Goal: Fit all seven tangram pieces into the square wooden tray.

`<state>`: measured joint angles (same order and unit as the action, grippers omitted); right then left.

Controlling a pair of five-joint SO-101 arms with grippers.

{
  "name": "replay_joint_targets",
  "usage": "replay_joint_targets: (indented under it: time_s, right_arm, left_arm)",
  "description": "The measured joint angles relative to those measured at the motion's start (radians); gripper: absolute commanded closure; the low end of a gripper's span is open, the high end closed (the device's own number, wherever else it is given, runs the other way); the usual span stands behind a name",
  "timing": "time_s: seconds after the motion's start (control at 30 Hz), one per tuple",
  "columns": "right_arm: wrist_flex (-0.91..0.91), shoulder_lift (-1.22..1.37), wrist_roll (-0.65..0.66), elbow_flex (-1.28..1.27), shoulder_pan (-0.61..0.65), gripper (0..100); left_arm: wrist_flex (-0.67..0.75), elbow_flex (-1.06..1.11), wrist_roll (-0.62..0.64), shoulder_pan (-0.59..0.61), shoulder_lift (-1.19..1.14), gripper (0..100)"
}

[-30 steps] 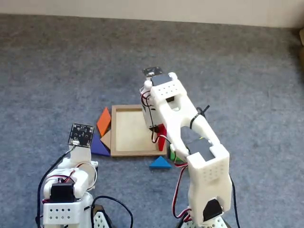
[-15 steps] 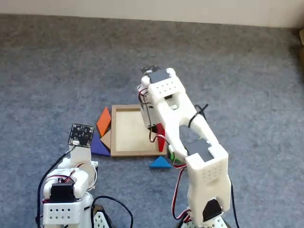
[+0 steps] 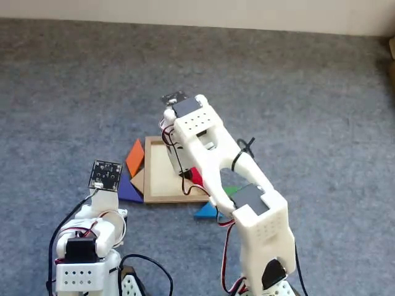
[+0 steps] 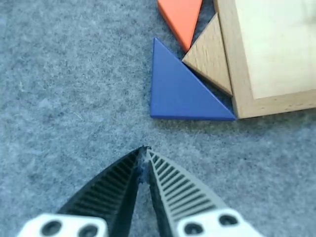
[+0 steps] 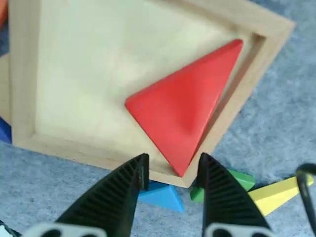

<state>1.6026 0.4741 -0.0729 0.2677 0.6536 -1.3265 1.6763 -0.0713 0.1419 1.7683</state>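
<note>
One piece, a red triangle (image 5: 182,108), lies inside the tray (image 5: 19,74), in its 5 o'clock corner seen from above. The right tool (image 5: 173,165) hangs open, jaws either side of that triangle's tip. An orange piece (image 4: 180,17), wooden triangle (image 4: 210,59) and blue triangle (image 4: 180,94) crowd the tray's 9 o'clock edge. A light-blue triangle (image 5: 160,195), green piece (image 5: 232,180) and yellow piece (image 5: 276,195) sit off its 5 o'clock corner. The left tool (image 4: 144,153) is closed on nothing, over the tabletop near the blue triangle.
</note>
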Motion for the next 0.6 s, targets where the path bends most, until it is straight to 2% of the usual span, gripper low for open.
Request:
replay_joint_targets:
  time_s: [0.17, 0.37, 0.6]
  right_arm:
    - [0.009, 0.0, 0.038, 0.0, 0.0, 99.7]
    - [-0.046, -0.009, 0.127, -0.002, 0.002, 99.2]
    - [-0.278, -0.025, 0.192, -0.189, 0.0, 99.2]
  left_arm:
    - [0.0, 0.0, 0.0, 0.0, 0.0, 100]
    - [0.0, 0.0, 0.0, 0.0, 0.0, 100]
    - [0.0, 0.0, 0.0, 0.0, 0.0, 100]
